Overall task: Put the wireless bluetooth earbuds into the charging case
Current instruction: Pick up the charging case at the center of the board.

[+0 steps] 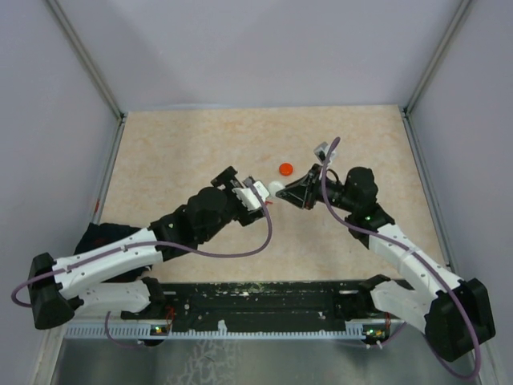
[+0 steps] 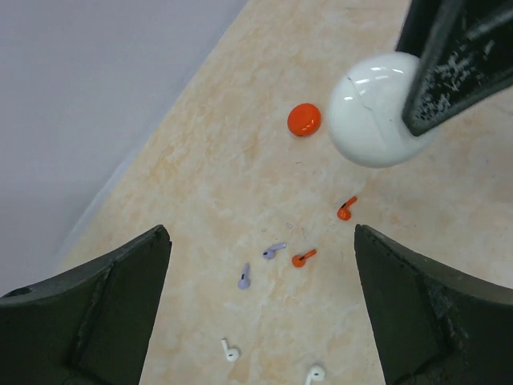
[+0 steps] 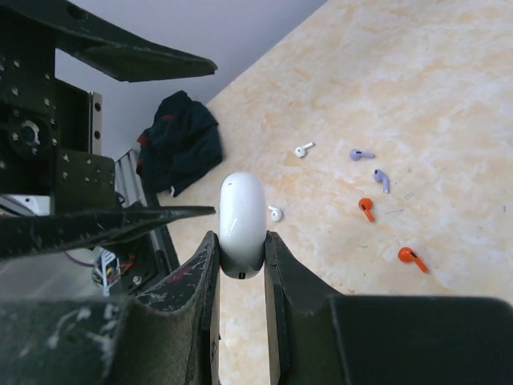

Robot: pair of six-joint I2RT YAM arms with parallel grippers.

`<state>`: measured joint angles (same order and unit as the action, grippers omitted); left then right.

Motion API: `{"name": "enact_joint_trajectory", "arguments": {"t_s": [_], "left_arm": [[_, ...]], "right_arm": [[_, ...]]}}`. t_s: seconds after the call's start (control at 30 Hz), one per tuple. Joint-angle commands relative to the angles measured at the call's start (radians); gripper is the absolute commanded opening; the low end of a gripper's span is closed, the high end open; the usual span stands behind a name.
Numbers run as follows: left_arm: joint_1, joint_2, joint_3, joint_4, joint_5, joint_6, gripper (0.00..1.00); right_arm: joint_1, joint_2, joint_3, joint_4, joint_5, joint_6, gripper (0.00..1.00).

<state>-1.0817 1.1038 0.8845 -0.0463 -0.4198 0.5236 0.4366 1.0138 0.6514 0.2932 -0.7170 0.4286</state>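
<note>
My right gripper point(image 3: 240, 241) is shut on the white round charging case point(image 3: 242, 224), which is closed and held edge-up above the table. In the top view the case point(image 1: 276, 189) sits between the right gripper point(image 1: 284, 191) and my left gripper point(image 1: 260, 196). The left gripper point(image 2: 260, 233) is open and empty, right beside the case point(image 2: 373, 108). Six earbuds lie loose on the table below: two red point(image 2: 345, 209) point(image 2: 303, 257), two purple point(image 2: 273, 251) point(image 2: 244, 277), two white point(image 2: 231, 350) point(image 2: 314, 373). All but part of a red one are hidden by the arms in the top view.
A small orange disc point(image 1: 285, 169) lies on the table just beyond the grippers and also shows in the left wrist view point(image 2: 304, 119). A dark cloth point(image 3: 180, 148) lies at the table's left near edge by the left arm's base. Grey walls enclose the table.
</note>
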Motion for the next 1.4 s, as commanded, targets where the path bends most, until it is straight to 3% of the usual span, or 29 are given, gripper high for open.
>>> {"name": "enact_joint_trajectory", "arguments": {"t_s": [0.0, 0.17, 0.33, 0.63, 0.73, 1.0, 1.37], "left_arm": [[0.022, -0.017, -0.012, 0.087, -0.067, -0.265, 1.00], [0.048, 0.021, -0.002, 0.113, -0.150, -0.463, 0.99], [0.108, -0.029, -0.036, 0.186, 0.043, -0.630, 1.00], [0.225, -0.165, -0.224, 0.487, 0.330, -0.826, 1.00], [0.257, -0.155, -0.222, 0.510, 0.382, -0.898, 0.97], [0.299, -0.080, -0.261, 0.790, 0.628, -1.089, 0.89], [0.301, 0.030, -0.256, 1.027, 0.792, -1.290, 0.80]], "right_arm": [[0.008, -0.067, -0.073, 0.231, 0.104, 0.046, 0.00], [0.008, -0.097, -0.145, 0.369, 0.151, 0.072, 0.00], [0.008, -0.104, -0.187, 0.474, 0.162, 0.120, 0.00], [0.011, -0.097, -0.223, 0.568, 0.160, 0.172, 0.00], [0.014, -0.095, -0.236, 0.609, 0.164, 0.181, 0.00], [0.017, -0.088, -0.251, 0.671, 0.148, 0.229, 0.00], [0.029, -0.055, -0.260, 0.860, 0.116, 0.341, 0.00]]}}
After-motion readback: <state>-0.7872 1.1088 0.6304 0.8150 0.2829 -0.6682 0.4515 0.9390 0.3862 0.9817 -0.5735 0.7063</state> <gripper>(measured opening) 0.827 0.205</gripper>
